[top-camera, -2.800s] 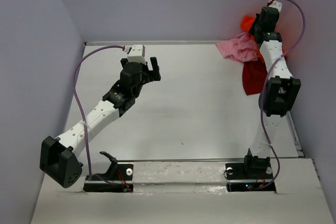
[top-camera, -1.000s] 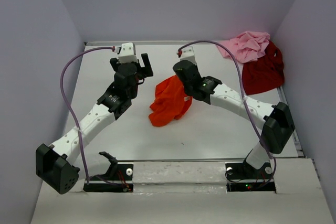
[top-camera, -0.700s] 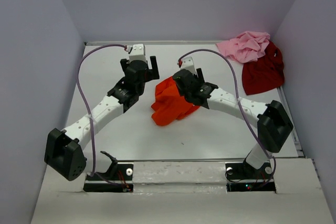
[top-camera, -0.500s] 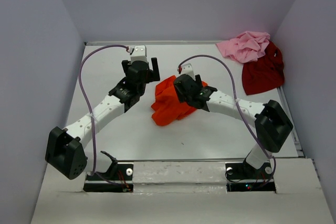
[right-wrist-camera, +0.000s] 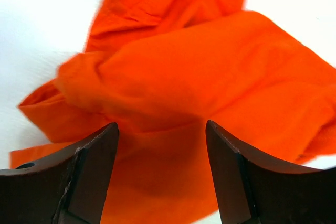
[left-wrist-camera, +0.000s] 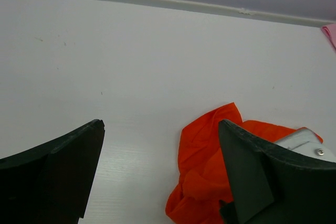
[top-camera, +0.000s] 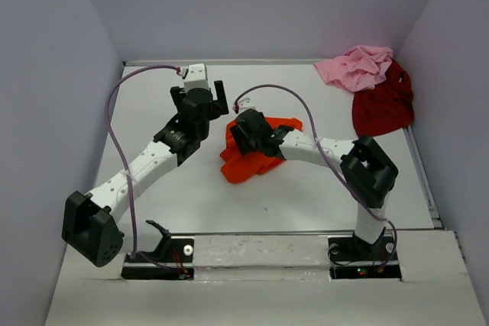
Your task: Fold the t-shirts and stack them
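Lying crumpled near the middle of the table (top-camera: 306, 204), the orange t-shirt (top-camera: 248, 164) is bunched into a loose heap and not yet spread flat. Its long axis is seen to run diagonally, from near left to far right. Which end is collar and which is hem cannot be told from the folds.

It is judged to be placed here so that both arms can reach it for spreading — the open middle gives room that the far right corner does not.

The right gripper (right-wrist-camera: 161, 129) is held low over the far-left part of the heap. Its jaws are spread wide, with cloth seen beyond and between them but nothing pinched, so the shirt is taken as released. The left gripper (left-wrist-camera: 161, 124) is held high above the table, to the far left of the heap, with its jaws also wide apart and empty — apparently waiting, well above the cloth.

The pink t-shirt (top-camera: 357, 66) and the dark red t-shirt (top-camera: 382, 108) are seen touching each other in the far right corner. Both are unfolded and well apart from the orange one.
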